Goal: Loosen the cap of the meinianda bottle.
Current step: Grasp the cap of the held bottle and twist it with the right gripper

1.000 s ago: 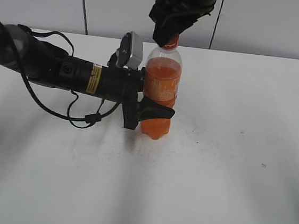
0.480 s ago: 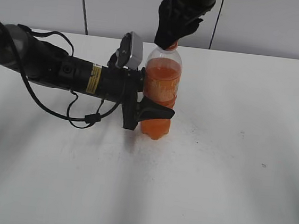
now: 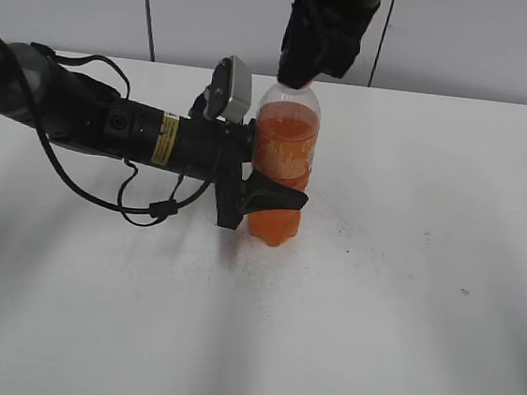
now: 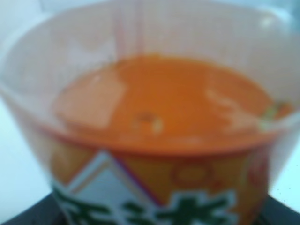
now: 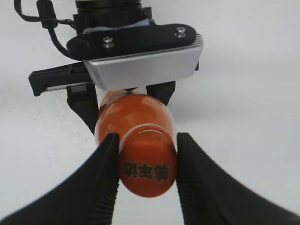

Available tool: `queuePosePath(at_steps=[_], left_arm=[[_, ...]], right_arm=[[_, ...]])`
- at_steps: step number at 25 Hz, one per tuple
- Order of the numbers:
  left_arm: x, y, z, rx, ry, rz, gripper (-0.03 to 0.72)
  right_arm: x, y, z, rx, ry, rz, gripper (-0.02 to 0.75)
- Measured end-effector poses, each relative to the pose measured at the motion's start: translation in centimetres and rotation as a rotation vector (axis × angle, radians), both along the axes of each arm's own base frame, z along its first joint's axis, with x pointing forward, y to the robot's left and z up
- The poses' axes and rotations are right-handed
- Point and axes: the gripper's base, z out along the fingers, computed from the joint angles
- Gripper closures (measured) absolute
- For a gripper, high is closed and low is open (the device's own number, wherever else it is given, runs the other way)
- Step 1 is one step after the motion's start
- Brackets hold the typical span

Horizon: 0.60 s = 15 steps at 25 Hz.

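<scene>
The cap [image 5: 148, 161] carries dark Chinese characters across its orange top, sharp in the right wrist view; I cannot read them with confidence. The right gripper [image 5: 146, 164] has its two black fingers [image 5: 107, 178] pressed against opposite sides of the cap, clamped on it from above. Below the cap, the bottle [image 3: 284, 157] stands upright on the white table [image 3: 403, 307], orange drink filling it to the shoulder. Its label, blurred in the left wrist view, shows green characters on white against orange. The left gripper [image 3: 262, 195] is closed around the bottle's lower body, under the label, reaching in from the bottle's left.
</scene>
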Motion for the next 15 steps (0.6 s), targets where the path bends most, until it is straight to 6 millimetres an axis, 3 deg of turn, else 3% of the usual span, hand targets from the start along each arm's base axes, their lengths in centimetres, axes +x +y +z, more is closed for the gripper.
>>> queuePosePath(at_steps=[5,15], left_arm=[[0.02,0.03,0.00,0.000,0.001,0.001,0.267],[0.03,0.07,0.00,0.000,0.001,0.001,0.267]], right_arm=[[0.00,0.00,0.00,-0.025,-0.030,0.088,0.463],[-0.01,0.00,0.00,-0.030,-0.034,0.101,0.463]])
